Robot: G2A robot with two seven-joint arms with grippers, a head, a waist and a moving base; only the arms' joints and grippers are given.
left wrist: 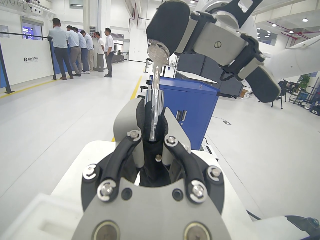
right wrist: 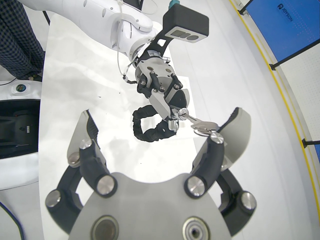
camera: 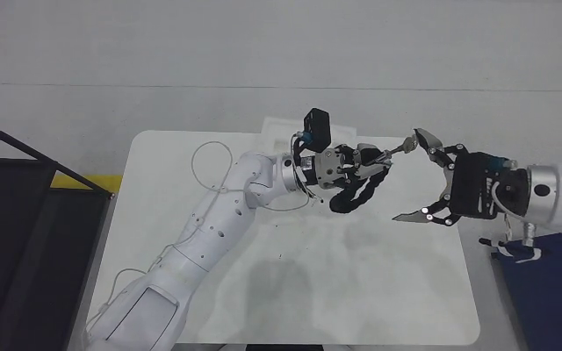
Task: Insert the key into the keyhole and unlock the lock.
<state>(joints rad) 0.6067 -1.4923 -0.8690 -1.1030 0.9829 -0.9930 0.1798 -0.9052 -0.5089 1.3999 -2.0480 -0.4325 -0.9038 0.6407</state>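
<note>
Your left gripper [left wrist: 153, 112] squeezes the shiny round lock [left wrist: 155, 122], held above the white surface [right wrist: 75, 51], its black cable loop [right wrist: 142, 131] hanging down. The flat metal key [left wrist: 158, 56] sticks in the keyhole [right wrist: 183, 112]. Your right gripper [right wrist: 162, 112] is wide open, one pad [left wrist: 167, 23] beside the key.

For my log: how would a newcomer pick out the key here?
Above the white table, the left tool clamps a black cable-loop lock with a chrome cylinder. The small flat silver metal key sticks out of that cylinder's end toward the open right tool; it is the only thin, flat piece, with a ring at its head.
</note>
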